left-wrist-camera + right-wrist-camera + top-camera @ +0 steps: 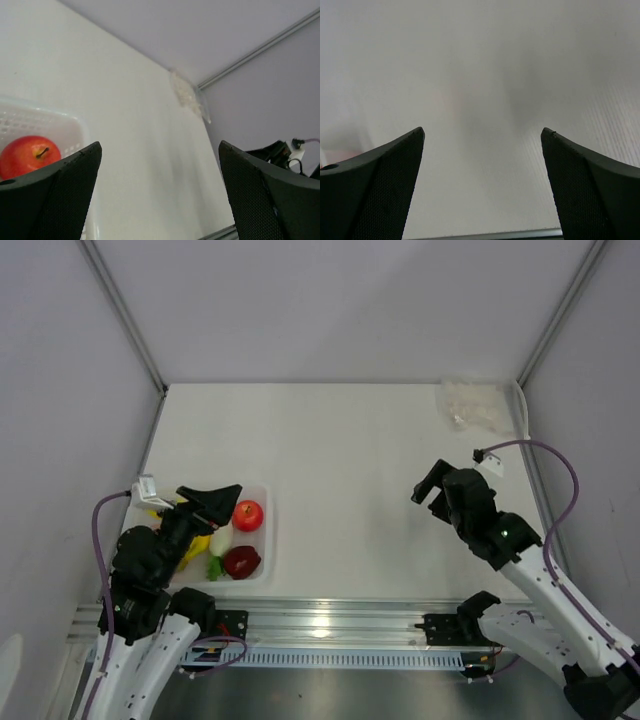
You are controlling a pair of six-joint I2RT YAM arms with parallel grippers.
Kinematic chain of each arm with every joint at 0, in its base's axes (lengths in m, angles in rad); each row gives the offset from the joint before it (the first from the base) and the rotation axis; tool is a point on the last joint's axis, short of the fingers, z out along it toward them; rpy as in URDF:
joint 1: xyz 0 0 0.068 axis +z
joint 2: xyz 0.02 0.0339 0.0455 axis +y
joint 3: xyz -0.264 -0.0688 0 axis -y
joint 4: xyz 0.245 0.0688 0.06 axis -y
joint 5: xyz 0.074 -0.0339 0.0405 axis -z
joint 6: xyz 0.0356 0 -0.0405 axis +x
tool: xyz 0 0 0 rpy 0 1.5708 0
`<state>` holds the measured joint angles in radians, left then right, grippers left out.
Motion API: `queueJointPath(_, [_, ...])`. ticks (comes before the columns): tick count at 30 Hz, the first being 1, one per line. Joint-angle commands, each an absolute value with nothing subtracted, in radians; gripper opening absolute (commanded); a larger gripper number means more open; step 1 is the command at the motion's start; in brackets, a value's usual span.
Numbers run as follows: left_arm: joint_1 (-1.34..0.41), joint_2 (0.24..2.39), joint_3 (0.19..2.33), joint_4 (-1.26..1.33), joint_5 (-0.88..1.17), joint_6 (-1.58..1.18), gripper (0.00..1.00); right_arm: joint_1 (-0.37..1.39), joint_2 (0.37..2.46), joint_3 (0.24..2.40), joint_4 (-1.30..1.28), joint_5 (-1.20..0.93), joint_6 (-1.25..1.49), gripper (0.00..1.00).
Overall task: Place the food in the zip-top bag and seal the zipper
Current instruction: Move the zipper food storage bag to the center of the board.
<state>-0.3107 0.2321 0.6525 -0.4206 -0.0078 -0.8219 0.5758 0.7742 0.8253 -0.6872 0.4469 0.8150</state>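
The task is sitting at its very start, as far as the views show. The toy pieces are lying in the shallow white tray [267, 536] at the lower left of the top view. These are the red apple [248, 515], the dark red round fruit [241, 561], the white radish [221, 539] and a bit of yellow banana [199, 545] peeking out under the arm. No orange piece is showing. The clear bag [474, 403] is resting crumpled in the upper right corner of the desk [340, 460], well apart from the tray. No coloured piece is showing inside it, and its zipper is too faint to make out. So every piece is waiting to be moved, and the sealing is waiting too.

The left pincer [212, 498] is hovering over the upper right part of the tray, just beside the apple. Its fingers are spread wide and gripping nothing, and its wrist camera is looking across the desk toward the bag. The right pincer [431, 487] is hanging over bare desk right of centre, likewise spread and empty, and pointing toward the upper left.
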Motion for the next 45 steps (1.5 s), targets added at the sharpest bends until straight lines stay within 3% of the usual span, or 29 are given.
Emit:
queueJointPath(1, [-0.302, 0.267, 0.655, -0.5, -0.008, -0.773, 1.0, 0.51, 0.894, 0.916, -0.694, 0.465, 0.753, 0.99])
queueJointPath(6, [-0.302, 0.374, 0.683, -0.468, 0.149, -0.706, 0.99, 0.169, 1.024, 0.936, -0.481, 0.065, 0.673, 1.0])
queueJointPath(12, [-0.302, 0.44, 0.687, -0.42, 0.212, -0.672, 0.99, -0.023, 1.248, 0.995, -0.214, -0.026, 0.667, 0.99])
queueJointPath(25, [-0.302, 0.528, 0.667, -0.259, 0.294, -0.627, 0.99, -0.136, 1.86, 1.219, 0.176, -0.012, 0.775, 0.99])
queueJointPath(29, [-0.302, 0.558, 0.679, -0.207, 0.334, -0.623, 0.99, -0.172, 1.98, 1.227, 0.43, -0.084, 0.804, 1.0])
queueJointPath(43, [-0.302, 0.612, 0.643, -0.158, 0.334, -0.643, 0.98, -0.221, 2.284, 1.432, 0.548, -0.146, 0.884, 0.99])
queueJointPath(45, [-0.302, 0.609, 0.638, -0.158, 0.333, -0.646, 0.96, -0.225, 2.327, 1.469, 0.528, -0.176, 0.884, 0.9])
